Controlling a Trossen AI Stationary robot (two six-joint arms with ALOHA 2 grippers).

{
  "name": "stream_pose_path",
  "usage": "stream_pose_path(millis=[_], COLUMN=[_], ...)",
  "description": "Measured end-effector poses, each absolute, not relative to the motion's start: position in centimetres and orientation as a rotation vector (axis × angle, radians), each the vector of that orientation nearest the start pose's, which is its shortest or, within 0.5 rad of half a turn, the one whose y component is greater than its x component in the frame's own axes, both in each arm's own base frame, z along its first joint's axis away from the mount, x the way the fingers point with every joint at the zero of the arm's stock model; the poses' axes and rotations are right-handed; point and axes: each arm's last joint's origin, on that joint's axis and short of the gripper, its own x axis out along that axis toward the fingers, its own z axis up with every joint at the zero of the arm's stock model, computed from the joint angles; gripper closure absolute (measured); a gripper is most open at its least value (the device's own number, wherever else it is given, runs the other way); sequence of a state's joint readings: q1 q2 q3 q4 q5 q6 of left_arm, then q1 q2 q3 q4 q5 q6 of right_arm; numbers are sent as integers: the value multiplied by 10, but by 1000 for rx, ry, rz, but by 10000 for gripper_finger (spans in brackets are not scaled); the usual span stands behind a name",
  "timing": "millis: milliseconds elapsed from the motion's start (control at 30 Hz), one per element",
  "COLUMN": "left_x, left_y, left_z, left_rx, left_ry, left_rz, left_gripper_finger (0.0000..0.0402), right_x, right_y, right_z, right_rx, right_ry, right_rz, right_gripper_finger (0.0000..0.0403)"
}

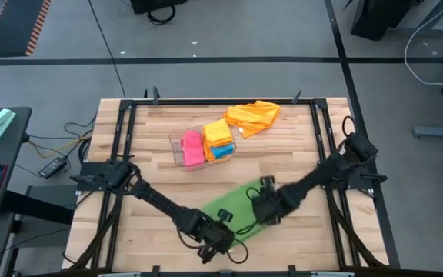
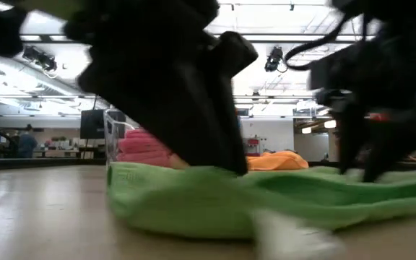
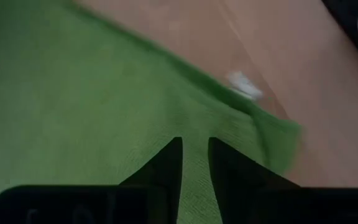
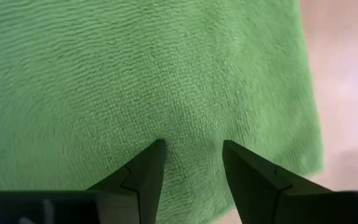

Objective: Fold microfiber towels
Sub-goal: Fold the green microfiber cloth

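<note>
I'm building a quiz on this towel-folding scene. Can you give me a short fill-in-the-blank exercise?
1. Both grippers are down on the ____ towel.
2. The pink towel lies inside the clear ____.
3. The loose, crumpled towel beside the bin is ____.
4. The left gripper has its fingers on the towel near its white ____.

Missing words: green; bin; orange; tag

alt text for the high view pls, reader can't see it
Both grippers, left and right, press on a green towel on the wooden table. Behind it, a clear bin holds folded towels beside a crumpled orange towel.
</note>
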State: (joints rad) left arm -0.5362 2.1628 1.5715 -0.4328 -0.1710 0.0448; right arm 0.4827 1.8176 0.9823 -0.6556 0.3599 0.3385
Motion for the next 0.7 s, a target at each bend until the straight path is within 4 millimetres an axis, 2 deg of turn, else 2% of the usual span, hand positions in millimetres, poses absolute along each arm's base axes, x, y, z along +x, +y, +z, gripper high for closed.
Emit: stream_pose_path(millis=[167, 267, 333, 433, 500, 600, 700], left_x=[401, 401, 400, 395, 389, 380, 376], left_y=[-222, -221, -220, -216, -212, -205, -202], left_z=[157, 160, 163, 171, 177, 178, 176], left_rx=[378, 376, 385, 420, 463, 544, 602], left_ry=[907, 900, 904, 917, 960, 1052, 1102], left_rz=[-296, -289, -276, -251, -248, -263, -252], left_gripper_finger=[326, 332, 335, 341, 344, 346, 339], right_x=[291, 304, 308, 307, 302, 297, 294], right_y=[89, 68, 62, 64, 69, 84, 109], right_z=[125, 133, 144, 169, 177, 189, 191], right_rx=[-555, -572, -574, -571, -538, -467, -422], right_ry=[1356, 1364, 1361, 1290, 1273, 1197, 1121], right_rz=[-88, -107, -109, -110, -99, -89, -53], right_gripper_finger=[229, 229, 229, 229, 229, 229, 229])
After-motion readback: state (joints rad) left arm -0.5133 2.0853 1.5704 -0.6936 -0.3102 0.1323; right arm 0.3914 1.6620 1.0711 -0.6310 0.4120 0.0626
